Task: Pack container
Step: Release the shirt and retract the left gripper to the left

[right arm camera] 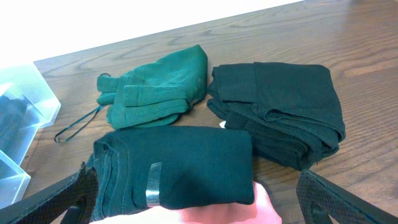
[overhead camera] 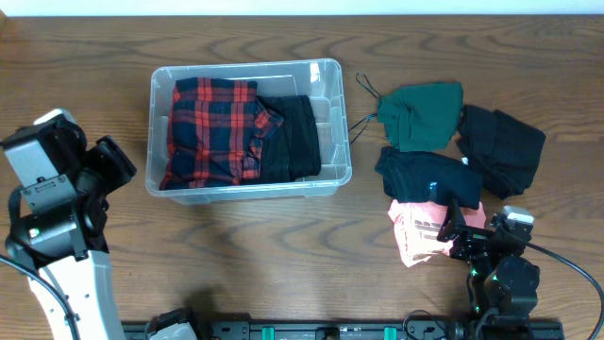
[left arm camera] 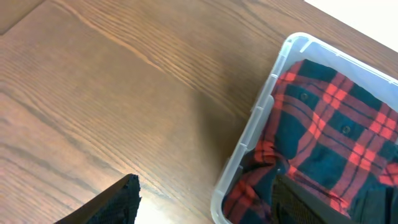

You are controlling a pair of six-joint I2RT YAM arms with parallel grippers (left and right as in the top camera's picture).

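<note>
Overhead: the container (overhead camera: pixel 247 192) sits in the upper middle of the frame, left of centre, on the wooden table (overhead camera: pixel 283 269). Inside it, a red plaid shirt (overhead camera: pixel 209 132) fills the left part and a black garment (overhead camera: pixel 294 137) the right. To the right of the bin lie a green garment (overhead camera: pixel 425 113), a black pile (overhead camera: pixel 505 142), a dark folded garment (overhead camera: pixel 425 175) and, partly under that one, a pink garment (overhead camera: pixel 415 241). The left gripper (overhead camera: pixel 111 162) hangs at the left edge, apart from the bin. The right gripper (overhead camera: pixel 455 229) is at the lower right, over the pink cloth (its opening is hard to read from here).

Left wrist: the bin's rounded corner and the plaid shirt take up the right side. The fingers (left arm camera: pixel 118 202) stand wide apart along the bottom edge, one over bare wood and one over the bin, with nothing held.

Right wrist: green cloth at upper centre with a thin cord trailing left, black pile at right, dark folded garment low in the middle (a silvery strip on it) over a sliver of pink. A corner of the bin shows at far left. The fingers (right arm camera: pixel 68 199) are spread wide at both lower corners, gripping nothing.
</note>
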